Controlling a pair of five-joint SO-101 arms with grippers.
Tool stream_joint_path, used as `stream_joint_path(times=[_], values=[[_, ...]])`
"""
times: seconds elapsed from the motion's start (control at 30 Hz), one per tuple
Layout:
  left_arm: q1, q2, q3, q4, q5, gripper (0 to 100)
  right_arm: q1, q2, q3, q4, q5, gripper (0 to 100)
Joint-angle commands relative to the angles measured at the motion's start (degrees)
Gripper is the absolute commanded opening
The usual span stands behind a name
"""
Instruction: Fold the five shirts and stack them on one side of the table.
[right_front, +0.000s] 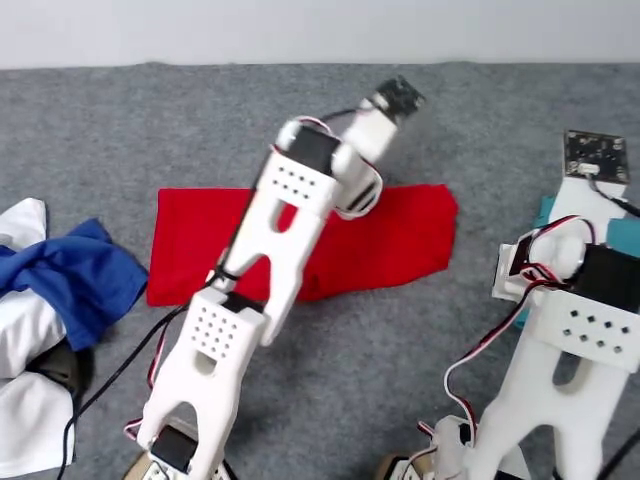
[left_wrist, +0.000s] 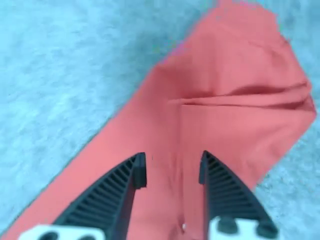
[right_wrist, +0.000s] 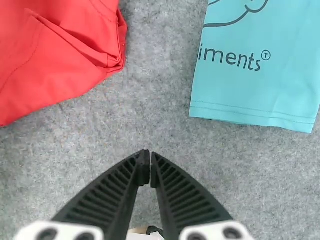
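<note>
**Q:** any writing readable on the shirts?

**A:** just the teal shirt. It's got dark lettering + part of a line drawing, and the drawing is cut off at the frame edge. The red shirt is plain red w/ a stitched seam and a few creases.

**Q:** where's everything sitting?

**A:** going by the high view, the red shirt lies spread across the middle of the frame on the grey table. The teal one is at the right edge, mostly hidden behind the right arm. The blue shirt is crumpled at the left edge on top of white fabric. That fabric runs out of frame, so can't tell if it's 1 shirt or more.

**Q:** arms?

**A:** the left arm comes up diagonally from the bottom of the frame and reaches over the red shirt, wrist near its upper edge. The left gripper has its fingers spread apart over the red cloth. Can't tell if the tips touch it tbh. The right arm stands at lower right. The right gripper has its fingers pressed together, pointing at bare table between the red and teal shirts.
</note>
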Motion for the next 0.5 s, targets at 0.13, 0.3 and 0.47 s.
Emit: stream_joint_path(times=[0.13, 0.3, 0.47], values=[[-14.95, -9.49, 4.97, 2.29, 3.25, 19, 0.04, -1.54, -0.26, 2.07, -0.09, 0.9], [-25.41, -20.40, 22.29, 2.20, 2.99, 21, 0.04, -1.54, -0.26, 2.07, -0.09, 0.9], [-34.81, -26.73, 34.51, 1.67, 0.09, 24, 0.04, -1.54, -0.26, 2.07, -0.09, 0.9]])
